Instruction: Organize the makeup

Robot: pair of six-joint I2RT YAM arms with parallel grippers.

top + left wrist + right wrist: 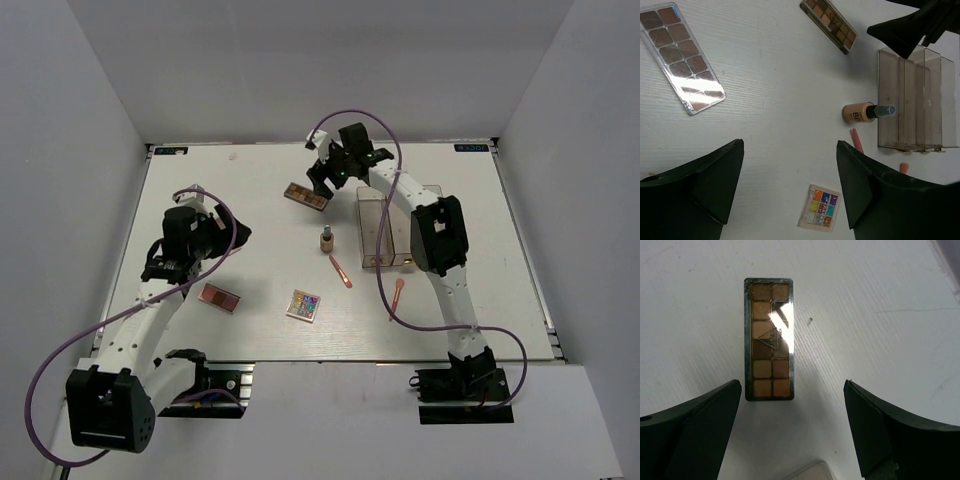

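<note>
A white table (250,180) fills the scene, its top matte and finely ribbed in the wrist views, with a few faint scuffs. Plain pale grey walls close it in on three sides: the back wall (320,60) along the far edge, the left wall (50,200) and the right wall (590,200) along the side edges. A small blue label sits at the far-left corner (170,151) and another at the far-right corner (473,148). A metal rail (330,364) runs along the near edge, with a white ledge (320,430) below it. The light is even and soft, and shadows are faint.
</note>
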